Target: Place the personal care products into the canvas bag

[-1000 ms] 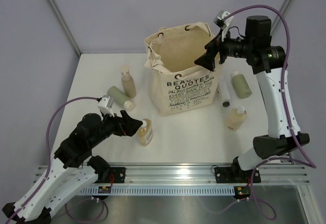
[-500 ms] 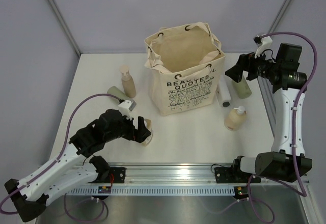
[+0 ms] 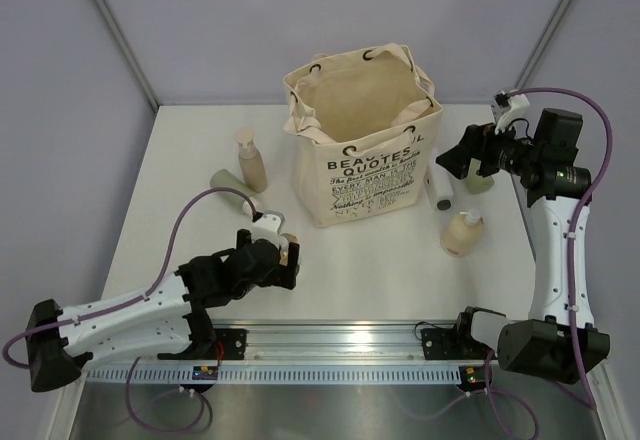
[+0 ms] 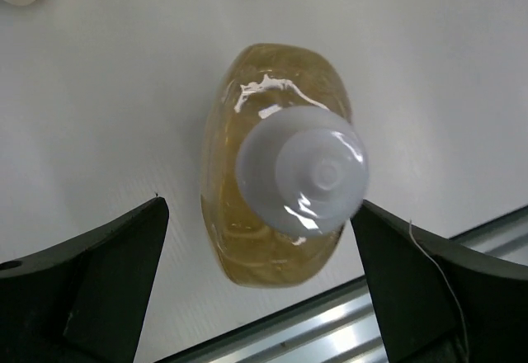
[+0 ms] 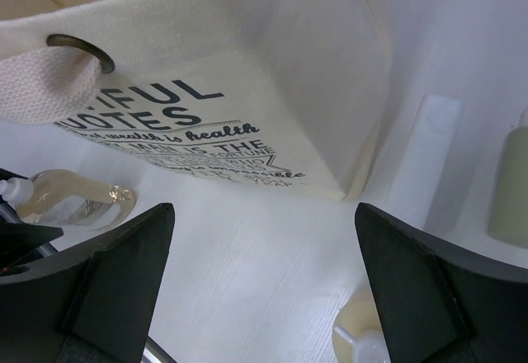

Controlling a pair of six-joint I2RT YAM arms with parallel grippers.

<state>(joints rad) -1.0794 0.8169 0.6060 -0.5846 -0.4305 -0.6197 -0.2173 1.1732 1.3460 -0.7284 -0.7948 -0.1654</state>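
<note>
The cream canvas bag [image 3: 360, 150] with black lettering stands open at the table's middle, and it also shows in the right wrist view [image 5: 247, 82]. My left gripper [image 3: 284, 261] is open, its fingers either side of an upright amber bottle [image 4: 276, 214] with a white cap, with gaps on both sides. My right gripper [image 3: 452, 160] is open and empty, right of the bag, above a white tube [image 3: 438, 189], a sage-green tube [image 3: 480, 179] and a cream bottle [image 3: 463, 232]. A beige pump bottle [image 3: 250, 159] and another sage tube [image 3: 228, 182] lie left of the bag.
The table's near edge and metal rail [image 3: 330, 342] run just below the amber bottle. Grey walls close the back and sides. In the right wrist view the white tube [image 5: 425, 157] lies close to the bag's corner.
My left gripper has come down over the amber bottle and now straddles it. My right gripper has swung from above the bag's rim out to the right, over the bottles there.
</note>
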